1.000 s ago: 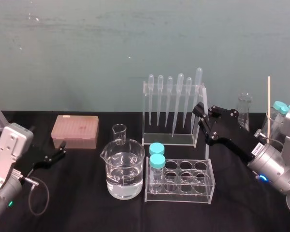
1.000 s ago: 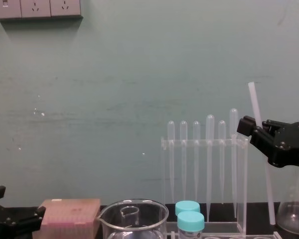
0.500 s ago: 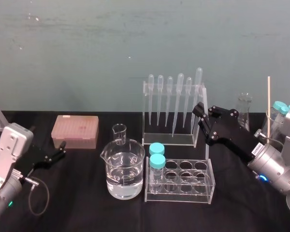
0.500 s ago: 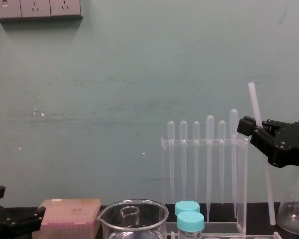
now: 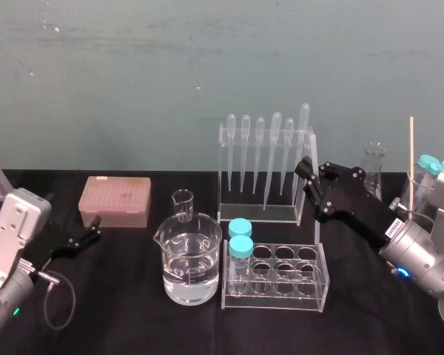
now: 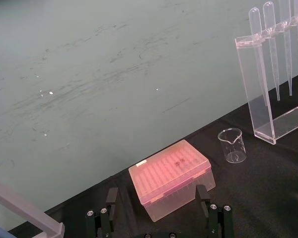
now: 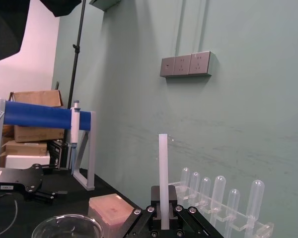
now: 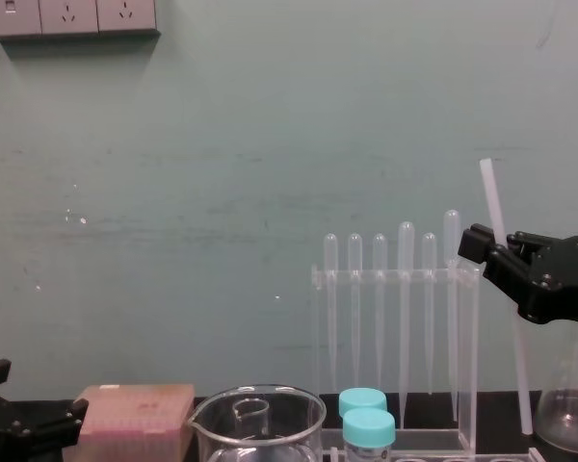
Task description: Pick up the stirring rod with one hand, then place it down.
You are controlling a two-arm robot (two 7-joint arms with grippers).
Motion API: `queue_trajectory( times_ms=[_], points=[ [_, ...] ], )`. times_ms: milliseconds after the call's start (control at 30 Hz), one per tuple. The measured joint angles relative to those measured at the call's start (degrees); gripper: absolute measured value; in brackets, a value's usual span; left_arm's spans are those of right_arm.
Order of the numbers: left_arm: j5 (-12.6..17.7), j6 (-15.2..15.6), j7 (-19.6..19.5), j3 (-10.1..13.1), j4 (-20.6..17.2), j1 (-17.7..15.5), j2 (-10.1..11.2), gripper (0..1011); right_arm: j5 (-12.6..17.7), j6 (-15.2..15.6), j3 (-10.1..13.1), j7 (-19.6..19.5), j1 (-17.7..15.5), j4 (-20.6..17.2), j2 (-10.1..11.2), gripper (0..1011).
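Your right gripper point(image 8: 477, 246), above the surface's point(image 5: 170, 325) right half, is clamped on the stirring rod point(image 8: 491, 197), just beside the pipette rack's point(image 5: 265, 174) right end. The rod stands nearly upright, its top leaning slightly left. Bare surface runs along the front edge. The beaker point(image 5: 191, 259) holds clear liquid, and two capped tubes point(image 5: 240, 237) stand in the tube rack point(image 5: 275, 277). Your left gripper point(image 5: 92, 229) is open, holding nothing, near the left edge.
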Motion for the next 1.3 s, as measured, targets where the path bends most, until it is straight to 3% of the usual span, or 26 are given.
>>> queue_trajectory(
  times_ms=[1300],
  points=[
    [0.0,0.0,0.0,0.0,0.0,0.0,0.0,1000,0.0,0.0,0.0,0.0,0.0,0.0,0.0,68]
  ],
)
